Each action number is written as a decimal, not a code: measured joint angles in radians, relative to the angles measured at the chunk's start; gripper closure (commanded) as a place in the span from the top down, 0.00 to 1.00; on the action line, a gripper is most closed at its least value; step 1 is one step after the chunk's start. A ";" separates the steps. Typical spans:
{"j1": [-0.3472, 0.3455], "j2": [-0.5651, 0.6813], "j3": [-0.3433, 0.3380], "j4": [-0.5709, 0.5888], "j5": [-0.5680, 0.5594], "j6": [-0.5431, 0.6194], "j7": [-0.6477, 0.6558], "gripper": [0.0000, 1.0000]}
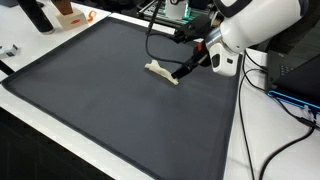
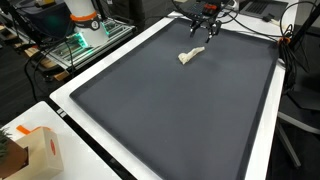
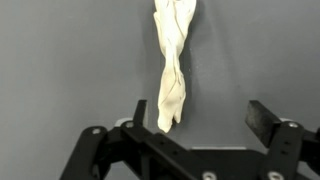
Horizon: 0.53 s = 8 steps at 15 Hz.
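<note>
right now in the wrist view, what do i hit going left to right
claw finger → white cloth → other claw finger, all over the dark mat

There is one twisted cream cloth (image 2: pixel 190 55), near twelve o'clock on the mat in an exterior view. One dark grey mat (image 2: pixel 170 110) covers one white worktop (image 2: pixel 62 100). One hand (image 2: pixel 205 30) is in sight, and the wrist view shows its two fingers (image 3: pixel 266 118). One small cardboard box (image 2: pixel 38 150) stands at seven o'clock in an exterior view.
</note>
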 measured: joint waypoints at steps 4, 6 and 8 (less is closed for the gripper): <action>0.020 0.028 0.013 0.032 -0.033 -0.066 -0.034 1.00; 0.022 0.039 0.023 0.047 -0.035 -0.095 -0.065 1.00; 0.022 0.046 0.033 0.054 -0.037 -0.109 -0.102 1.00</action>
